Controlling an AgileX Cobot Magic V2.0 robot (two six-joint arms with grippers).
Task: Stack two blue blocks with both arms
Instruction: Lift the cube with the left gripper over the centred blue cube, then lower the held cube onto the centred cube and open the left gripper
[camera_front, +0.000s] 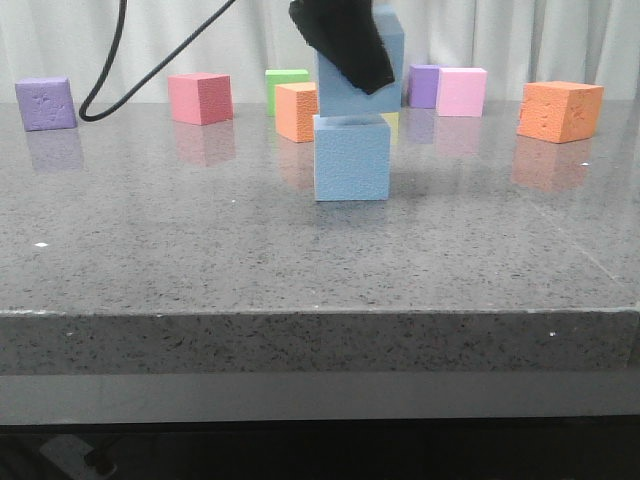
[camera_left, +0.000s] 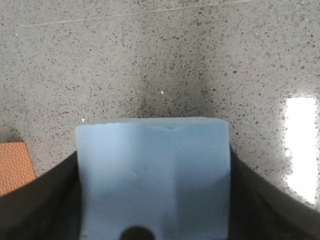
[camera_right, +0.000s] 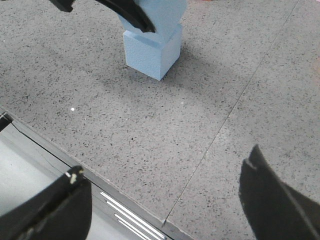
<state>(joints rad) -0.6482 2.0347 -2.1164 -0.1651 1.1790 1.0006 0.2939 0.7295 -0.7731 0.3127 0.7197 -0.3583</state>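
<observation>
One blue block (camera_front: 351, 160) stands on the grey table (camera_front: 200, 260) near the middle. My left gripper (camera_front: 345, 45) is shut on the second blue block (camera_front: 345, 98) and holds it directly on top of the first, slightly turned; I cannot tell whether they touch. In the left wrist view the held block (camera_left: 152, 170) fills the space between the dark fingers (camera_left: 35, 205). My right gripper (camera_right: 160, 200) is open and empty over the table's front edge, well back from the stack, with the lower block (camera_right: 152, 47) and upper block (camera_right: 162, 12) in its view.
Along the back stand smaller cubes: purple (camera_front: 45, 103), pink (camera_front: 201, 98), green (camera_front: 285, 80), orange (camera_front: 296, 111), purple (camera_front: 423, 86), pink (camera_front: 461, 91) and orange (camera_front: 560, 111). A black cable (camera_front: 105, 70) hangs at the back left. An orange cube (camera_left: 15, 167) shows beside the left fingers.
</observation>
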